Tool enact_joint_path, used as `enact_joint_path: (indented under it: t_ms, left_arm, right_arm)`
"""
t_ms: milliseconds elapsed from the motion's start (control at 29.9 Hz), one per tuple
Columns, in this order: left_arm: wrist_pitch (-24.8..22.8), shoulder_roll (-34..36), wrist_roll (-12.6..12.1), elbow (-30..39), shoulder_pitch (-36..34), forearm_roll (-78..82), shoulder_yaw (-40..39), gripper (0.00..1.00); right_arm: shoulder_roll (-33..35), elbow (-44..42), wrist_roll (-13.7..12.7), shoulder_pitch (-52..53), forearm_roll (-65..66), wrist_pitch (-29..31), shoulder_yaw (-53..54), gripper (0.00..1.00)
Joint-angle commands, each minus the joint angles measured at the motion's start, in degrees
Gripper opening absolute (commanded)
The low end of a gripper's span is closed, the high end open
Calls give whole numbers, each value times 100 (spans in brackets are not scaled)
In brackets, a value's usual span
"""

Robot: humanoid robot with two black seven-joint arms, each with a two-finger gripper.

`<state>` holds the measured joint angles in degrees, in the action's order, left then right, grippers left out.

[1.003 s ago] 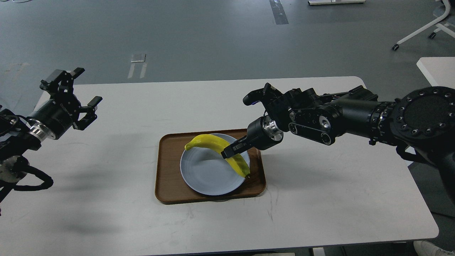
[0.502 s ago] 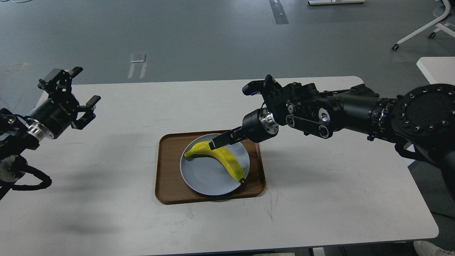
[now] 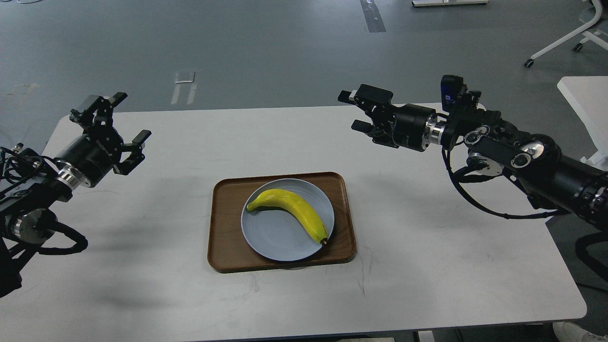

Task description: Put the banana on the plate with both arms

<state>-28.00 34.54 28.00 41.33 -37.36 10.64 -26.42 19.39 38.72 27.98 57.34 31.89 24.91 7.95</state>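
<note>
- Start with the banana (image 3: 290,210): you see it lying flat on the plate (image 3: 270,237), curved across the plate's far and right part, nothing gripping it.
- Its greenish stem end points left near the plate's left rim, and its small dark tip sits at the right rim, close to the edge.
- The plate is round, shallow and pale blue-grey; you find it resting inside the brown wood-grain tray (image 3: 228,247), filling most of the tray's right and middle part.
- The tray sits flat near the middle of the white table (image 3: 427,275), its long sides running left to right.
- Look right: the right gripper (image 3: 361,111) hangs above the far right part of the table, well apart from the tray. Its two fingers are spread with a clear gap between them, holding nothing, and they point left.
- The right arm (image 3: 513,154) stretches in from the right edge, with a black cable looping beneath it.
- Look left: the left gripper (image 3: 126,116) hovers over the table's far left corner, also well apart from the tray. Its fingers stand wide apart and empty, pointing right and away from you.
- The left arm (image 3: 57,173) comes in from the left edge, cables curling below it.
- Behind the table you see bare grey floor (image 3: 266,47).
</note>
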Motion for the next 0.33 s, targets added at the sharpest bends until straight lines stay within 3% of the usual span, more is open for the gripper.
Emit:
enact_joint_path:
  t_ms: [0,100,301]
  left_arm:
    - [0,-52,0,-2,18,-1,14,98]
    - [0,-140,0,-2,53,-10,5,98]
    - [0,-193,0,-11,71,-19,5,98]
  right_arm:
    - [21,4,2,-704,-173,-293,819,100]
    - [-49,13,2,-1215,-752,-618,1426,100]
    - [-76,13,2,-1427,-1194,-690,1587,100]
